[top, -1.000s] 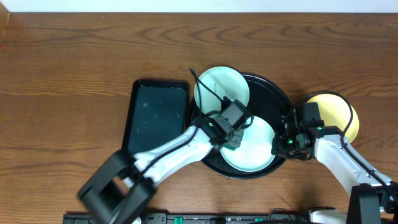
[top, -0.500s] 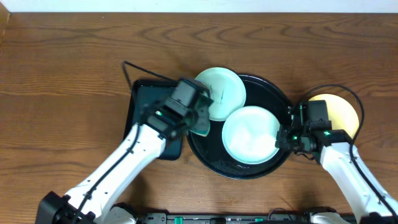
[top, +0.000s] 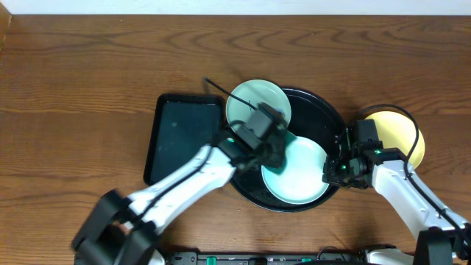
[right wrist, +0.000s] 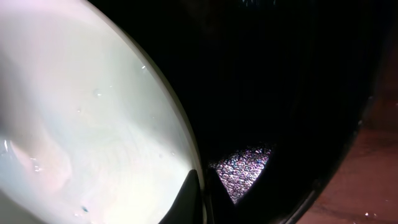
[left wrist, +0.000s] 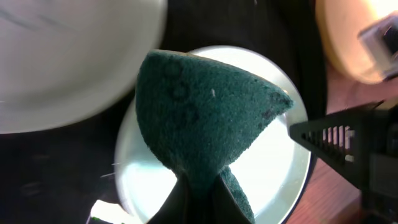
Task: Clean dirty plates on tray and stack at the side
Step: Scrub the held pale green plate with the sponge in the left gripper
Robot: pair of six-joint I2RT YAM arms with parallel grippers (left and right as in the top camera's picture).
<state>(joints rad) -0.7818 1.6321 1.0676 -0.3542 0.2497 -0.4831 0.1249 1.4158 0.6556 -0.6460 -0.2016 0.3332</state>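
"Any words or numbers on the mint plate (top: 298, 177), the plate at the back (top: 254, 107) or the yellow one (top: 401, 132)?"

"None that can be read. The back plate has only thin scribbled lines, not letters."

"The round tray (top: 324, 110), the small tray (top: 180, 136), the sponge (left wrist: 205, 118)?"

"All plain, with no label or brand."

"The arms?"

"Small green lights only. Any print on them is too small to make out."
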